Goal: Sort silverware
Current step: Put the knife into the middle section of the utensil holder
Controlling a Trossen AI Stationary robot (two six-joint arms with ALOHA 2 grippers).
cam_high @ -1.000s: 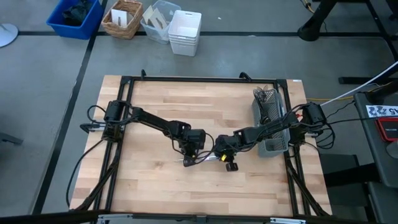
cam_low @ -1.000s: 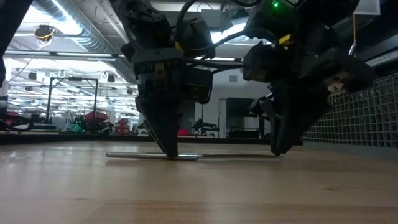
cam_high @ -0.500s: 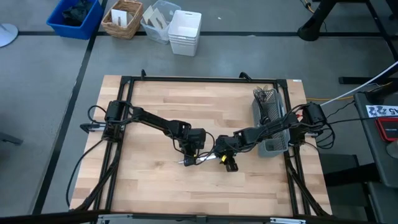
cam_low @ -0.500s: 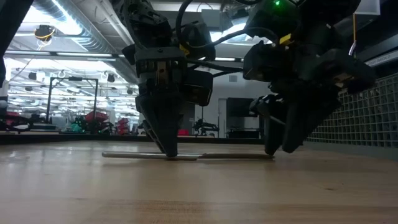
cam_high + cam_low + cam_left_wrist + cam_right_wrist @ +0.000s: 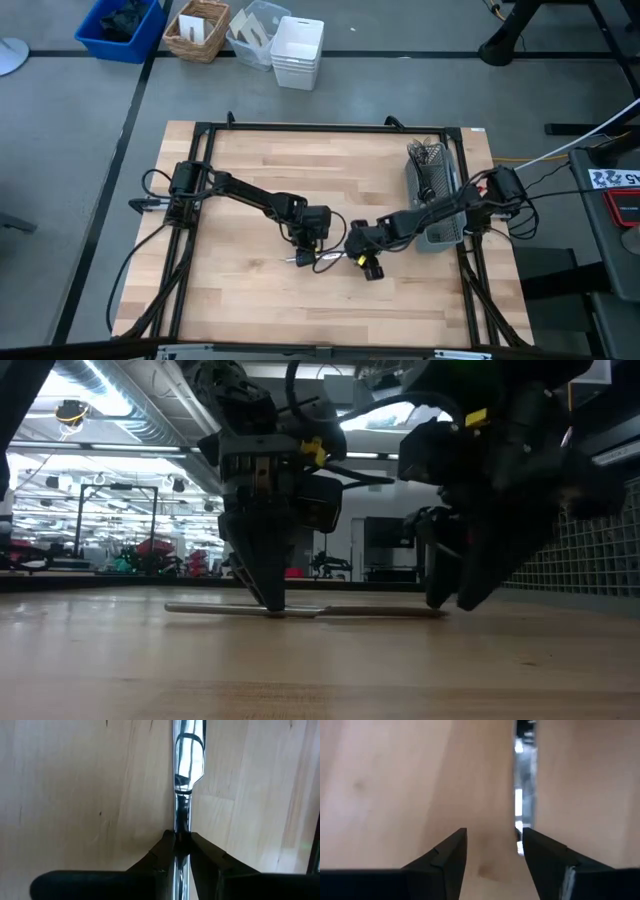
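Note:
One slim shiny piece of silverware lies flat on the wooden table, near its middle. My left gripper is shut on it, seen in the low view as my left gripper. My right gripper stands open over the piece's other end, which lies close beside the inner side of one finger; whether they touch, I cannot tell. In the high view my left gripper and my right gripper stand close together. The dark wire-mesh caddy stands at the right edge. My left gripper pinches the piece's narrow shaft between its two fingertips, just short of where it widens. The fingers slant down from above and from the table's left. The piece stays lying flat on the table.
The caddy's mesh wall rises close behind my right arm. A black frame runs around the tabletop. Bins and a basket stand on the floor beyond the far edge. Bare wood lies toward the near edge.
My right gripper has opened: its fingertips were together at the piece's end and now stand apart, so it has let go. The piece still lies flat on the table with my left gripper shut on it.

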